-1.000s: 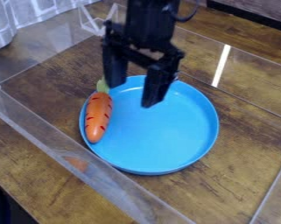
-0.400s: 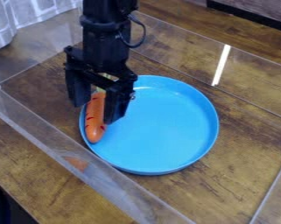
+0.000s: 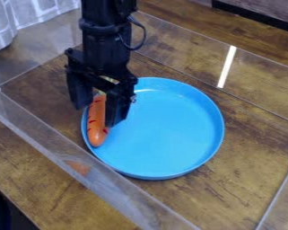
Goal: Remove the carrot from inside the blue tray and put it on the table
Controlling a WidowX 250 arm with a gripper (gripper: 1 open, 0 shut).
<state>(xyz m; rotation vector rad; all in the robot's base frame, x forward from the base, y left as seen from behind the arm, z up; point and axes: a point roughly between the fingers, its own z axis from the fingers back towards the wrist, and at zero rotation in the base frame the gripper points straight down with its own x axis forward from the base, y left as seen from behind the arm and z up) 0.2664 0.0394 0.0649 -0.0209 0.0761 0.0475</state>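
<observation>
— At the left rim of the blue tray (image 3: 182,126), where is the carrot (image 3: 98,124) lying?

— Inside the dish, right against the raised edge on the camera's left side. Its orange body shows between the two black fingers of the gripper (image 3: 100,99), with the rounded lower end poking out toward the clear barrier wall (image 3: 62,153). The leafy top is hidden behind the claw.

— And the claw itself?

— Spread wide, pointing straight down, one finger on each side of the carrot. I'd say nothing is gripped: there is a visible gap, and the carrot lies on the tray floor.

— How does the carrot's long axis run against those fingers?

— It runs roughly from far to near in the picture, slightly slanted, while the fingers stand left and right of it. So the jaws would close across the narrow width, not along the length. That looks like the right alignment to me.

— What does the next move depend on?

— Probably on the left finger clearing the rim, since it sits very near it. After that, the table (image 3: 248,81) has bare dark wood to the right of the tray.
</observation>
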